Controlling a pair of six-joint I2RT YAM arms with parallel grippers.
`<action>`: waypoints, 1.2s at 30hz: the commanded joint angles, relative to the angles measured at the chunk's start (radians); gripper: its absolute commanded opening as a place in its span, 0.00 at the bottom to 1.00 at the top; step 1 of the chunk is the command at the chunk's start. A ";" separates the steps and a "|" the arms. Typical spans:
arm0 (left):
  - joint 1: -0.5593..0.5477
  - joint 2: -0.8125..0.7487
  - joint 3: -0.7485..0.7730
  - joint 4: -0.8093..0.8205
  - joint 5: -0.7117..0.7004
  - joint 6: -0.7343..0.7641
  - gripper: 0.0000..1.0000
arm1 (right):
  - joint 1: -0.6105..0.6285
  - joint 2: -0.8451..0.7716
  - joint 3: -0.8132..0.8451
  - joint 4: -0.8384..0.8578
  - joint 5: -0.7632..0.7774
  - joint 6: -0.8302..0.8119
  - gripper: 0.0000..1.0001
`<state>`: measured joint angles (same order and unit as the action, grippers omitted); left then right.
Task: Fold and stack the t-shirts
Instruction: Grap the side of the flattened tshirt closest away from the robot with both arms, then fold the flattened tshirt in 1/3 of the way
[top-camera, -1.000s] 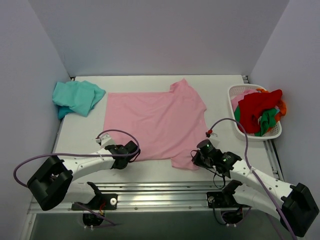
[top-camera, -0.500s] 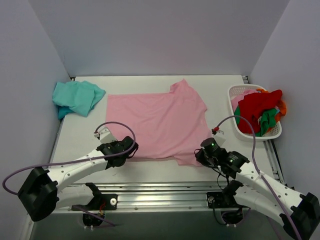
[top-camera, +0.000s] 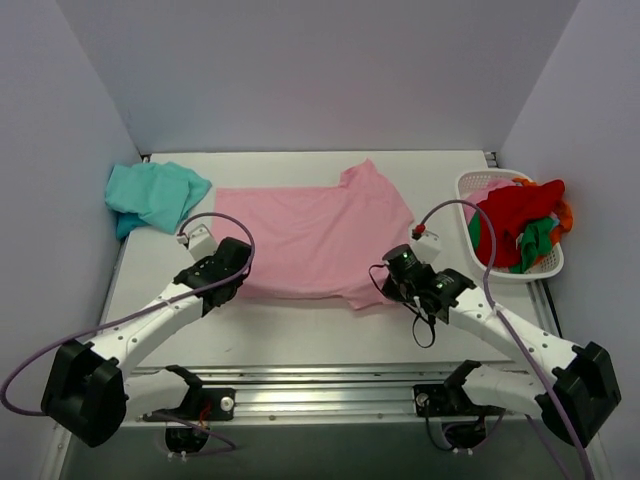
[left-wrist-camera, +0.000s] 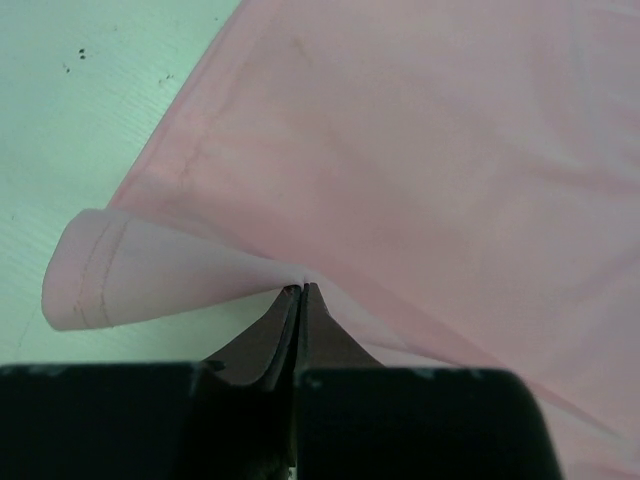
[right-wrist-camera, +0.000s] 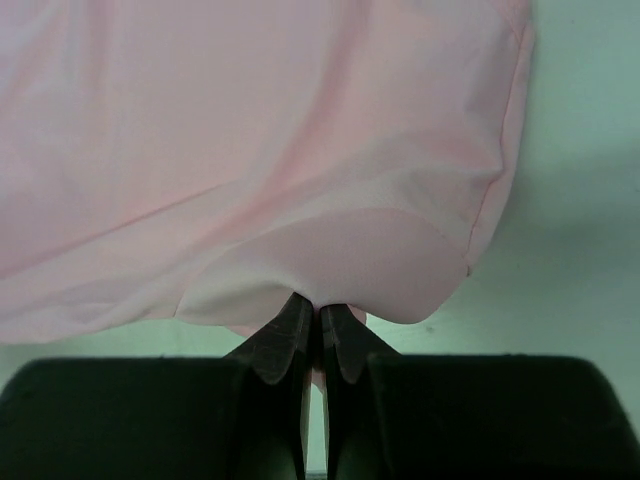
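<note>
Teal t-shirt: bunched at far left, untouched.

Left gripper: pinched tight on the near-left hem corner of the pink t-shirt. The corner curls over just left of the tips.

Pink shirt lies mid-table, spreading far from both pincers.

Right gripper: likewise clamped, on the near-right edge by the sleeve.

My read is a lengthwise fold. I'd carry both corners far together, level and taut, and land them on the far edge.

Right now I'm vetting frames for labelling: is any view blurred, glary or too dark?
Top external: even light, sharp, no glare on the pink t-shirt. Left wrist: cloth slightly soft, hem stitching readable; the jaws are near-black silhouettes. Right wrist: softer focus, jaws equally dark, faint shadow under the lifted fabric.
</note>
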<state>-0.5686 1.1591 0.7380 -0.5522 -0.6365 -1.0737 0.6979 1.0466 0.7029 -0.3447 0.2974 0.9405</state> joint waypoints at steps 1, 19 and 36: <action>0.058 0.072 0.066 0.147 0.104 0.127 0.02 | -0.047 0.091 0.101 0.033 0.065 -0.029 0.00; 0.223 0.471 0.342 0.307 0.331 0.294 0.02 | -0.213 0.630 0.438 0.098 0.011 -0.104 0.00; 0.349 0.728 0.448 0.337 0.437 0.322 0.02 | -0.380 0.854 0.632 0.095 -0.053 -0.147 0.00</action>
<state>-0.2459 1.8637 1.1412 -0.2573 -0.2180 -0.7692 0.3290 1.8843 1.2831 -0.2203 0.2268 0.8112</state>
